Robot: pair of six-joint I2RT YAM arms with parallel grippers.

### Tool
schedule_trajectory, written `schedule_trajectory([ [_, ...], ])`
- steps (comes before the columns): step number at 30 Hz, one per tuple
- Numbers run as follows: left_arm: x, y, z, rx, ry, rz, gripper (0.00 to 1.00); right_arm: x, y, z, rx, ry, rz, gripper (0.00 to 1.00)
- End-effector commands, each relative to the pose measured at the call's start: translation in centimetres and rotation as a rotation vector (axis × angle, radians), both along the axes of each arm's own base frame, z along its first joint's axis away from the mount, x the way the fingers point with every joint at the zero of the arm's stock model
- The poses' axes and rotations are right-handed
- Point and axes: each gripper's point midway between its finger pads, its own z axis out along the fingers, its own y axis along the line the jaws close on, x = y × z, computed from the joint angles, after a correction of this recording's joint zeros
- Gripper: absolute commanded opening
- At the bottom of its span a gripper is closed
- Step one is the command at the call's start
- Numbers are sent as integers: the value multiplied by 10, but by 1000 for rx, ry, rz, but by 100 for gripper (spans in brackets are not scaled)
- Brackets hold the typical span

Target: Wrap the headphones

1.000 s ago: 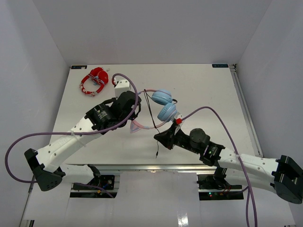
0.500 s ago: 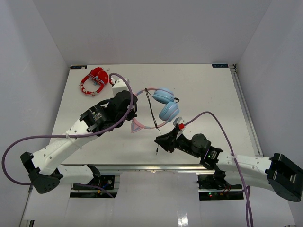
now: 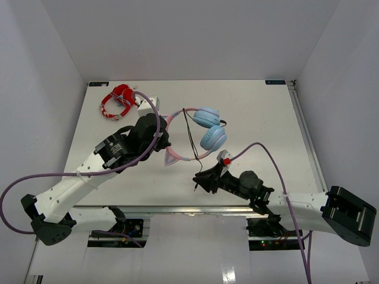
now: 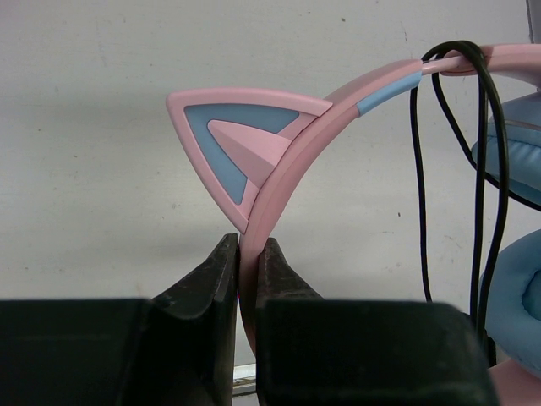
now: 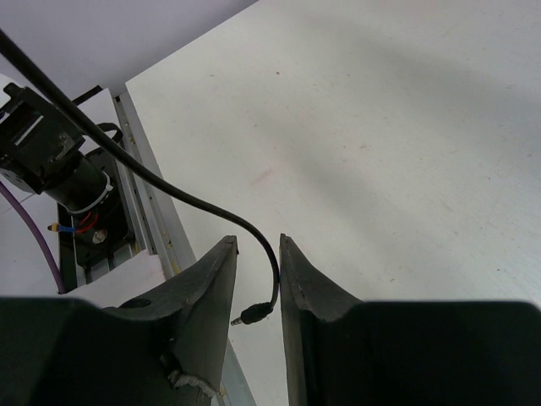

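Note:
The headphones point(image 3: 207, 118) have light blue ear cups and a pink cat-ear headband point(image 3: 176, 157), and are held above the table's middle. My left gripper point(image 3: 165, 140) is shut on the headband point(image 4: 292, 156) just below a cat ear. The thin black cable point(image 3: 190, 141) is looped over the band point(image 4: 480, 169) and trails to the near edge. My right gripper point(image 3: 198, 181) is low by the front edge, jaws a little apart. The cable's end point(image 5: 177, 188) runs between its fingers, and the plug point(image 5: 256, 314) lies in the gap, not pinched.
Red-and-white headphones point(image 3: 118, 100) lie at the far left corner. The table's metal front rail point(image 5: 152, 224) is just beside my right gripper, with the arm's base hardware point(image 5: 68, 173) beyond it. Grey walls close in the table on three sides.
My right gripper has slid toward the front edge along the cable, down to the plug end. My left gripper has shifted the headphones slightly away, still holding the band.

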Motion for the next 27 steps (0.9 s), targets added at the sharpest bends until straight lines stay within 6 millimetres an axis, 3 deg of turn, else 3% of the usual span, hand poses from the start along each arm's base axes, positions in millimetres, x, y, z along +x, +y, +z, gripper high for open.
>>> schedule_trajectory([
  [1, 0, -5, 32, -141, -72, -6, 0, 1, 3, 17, 87, -33, -5, 34],
  [10, -7, -10, 35, -180, -78, -55, 0, 4, 7, 4, 64, -19, -7, 34],
  [27, -13, -9, 41, -197, -90, -85, 0, 3, -3, -9, 45, -9, -31, 31],
])
